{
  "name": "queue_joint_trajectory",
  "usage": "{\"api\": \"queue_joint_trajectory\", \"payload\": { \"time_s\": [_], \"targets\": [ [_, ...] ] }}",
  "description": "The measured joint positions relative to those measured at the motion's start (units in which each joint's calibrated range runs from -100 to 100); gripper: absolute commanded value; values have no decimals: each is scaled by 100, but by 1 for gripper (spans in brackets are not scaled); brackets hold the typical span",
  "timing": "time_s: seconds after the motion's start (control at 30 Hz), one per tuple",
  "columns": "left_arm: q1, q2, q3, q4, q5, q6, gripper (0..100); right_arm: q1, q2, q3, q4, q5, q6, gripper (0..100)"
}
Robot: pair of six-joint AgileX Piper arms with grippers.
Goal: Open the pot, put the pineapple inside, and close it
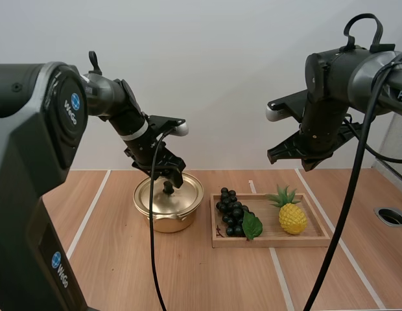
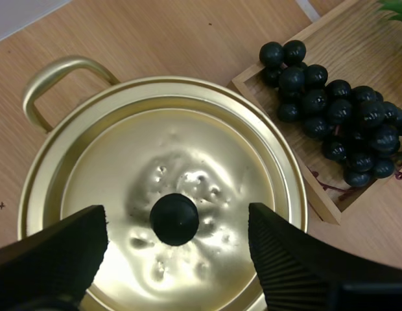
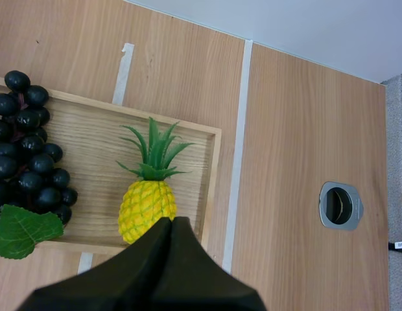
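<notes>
Surface: a pale wood surface (image 1: 207, 278) crossed by white tape lines (image 1: 282, 278), with a round metal port (image 1: 390, 216) sunk into it toward the right arm's side.
Tray: a shallow wooden tray (image 1: 272, 241) lies flat on the surface just to the right of the pot, close to it but not touching.
Pineapple: the small yellow pineapple (image 1: 292, 218) lies in the tray's right end with its green crown pointing away from the arms' bases. It is not held.
Grapes: a bunch of dark grapes (image 1: 231, 210) with one green leaf (image 1: 252, 225) fills the tray's left end, apart from the pineapple.
Pot: the gold-coloured pot (image 1: 165, 220) stands upright on the surface. One loop handle (image 2: 58, 71) shows in the left wrist view.
Lid: the matching lid (image 2: 188, 149) sits squarely on the pot's rim, its black knob (image 2: 174, 219) at the centre.
Left pincer: the left pincer (image 2: 177, 217) hangs directly over the lid with its fingers spread apart. One stands on either side of the knob, with a clear gap on both sides, gripping nothing.
Right pincer: the right pincer (image 3: 172, 223) is held high above the tray. Its fingers are pressed together into one dark wedge, empty, and the tip points down toward the pineapple.
</notes>
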Motion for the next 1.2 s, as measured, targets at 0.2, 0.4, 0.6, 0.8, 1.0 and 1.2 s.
{"api": "queue_joint_trajectory", "payload": {
  "time_s": [0.2, 0.4, 0.6, 0.8, 1.0, 1.2],
  "targets": [
    [0, 157, 0, 0, -312, 33, 100, 0, 0, 0, 49, 0, -63, 0],
    [0, 184, 0, -22, -476, 78, 100, 0, 0, 0, 256, 0, -167, 0],
    [0, 313, 0, -134, -272, 89, 100, 0, 0, 0, 260, 0, -170, 0],
    [0, 429, -27, -157, -282, 97, 100, 0, 0, 0, 260, 0, -179, 0],
    [0, 459, -27, -157, -421, 97, 53, 0, 0, 0, 260, -80, -179, 0],
    [-7, 459, -66, -230, -152, 150, 0, 0, 0, 0, 260, -102, -179, 0]
  ]
}}
